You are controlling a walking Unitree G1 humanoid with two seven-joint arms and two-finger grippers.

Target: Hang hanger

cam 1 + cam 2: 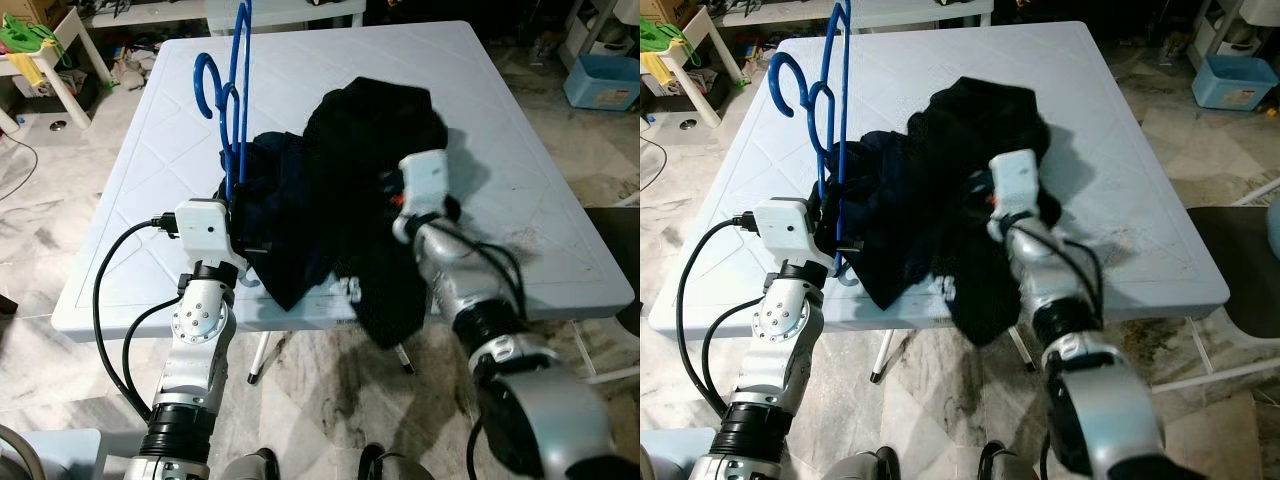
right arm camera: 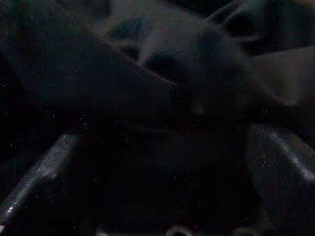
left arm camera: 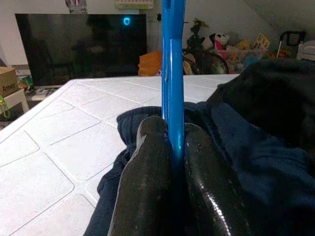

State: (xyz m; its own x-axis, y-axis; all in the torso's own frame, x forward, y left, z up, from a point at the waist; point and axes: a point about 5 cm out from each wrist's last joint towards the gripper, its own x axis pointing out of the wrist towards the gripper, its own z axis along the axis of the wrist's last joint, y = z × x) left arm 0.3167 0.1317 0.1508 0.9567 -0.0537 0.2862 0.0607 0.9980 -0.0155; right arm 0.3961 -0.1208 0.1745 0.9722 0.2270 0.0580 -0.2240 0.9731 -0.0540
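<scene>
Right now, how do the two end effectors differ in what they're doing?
The left end effector is shut on the blue hanger, holding it upright at the near edge of the white table. The right end effector has its fingers spread apart, pushed into the dark clothes, and grips nothing firm. Both are over the near half of the table, beside the same pile.

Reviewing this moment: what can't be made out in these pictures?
- Right pincer: right wrist view is too dark; dark clothes cover the lens, so any hold is unreadable.
- Blue hanger: its top is cut by the eye views' upper edge.
- Left pincer: the hanger's lower part is buried in clothes.
</scene>
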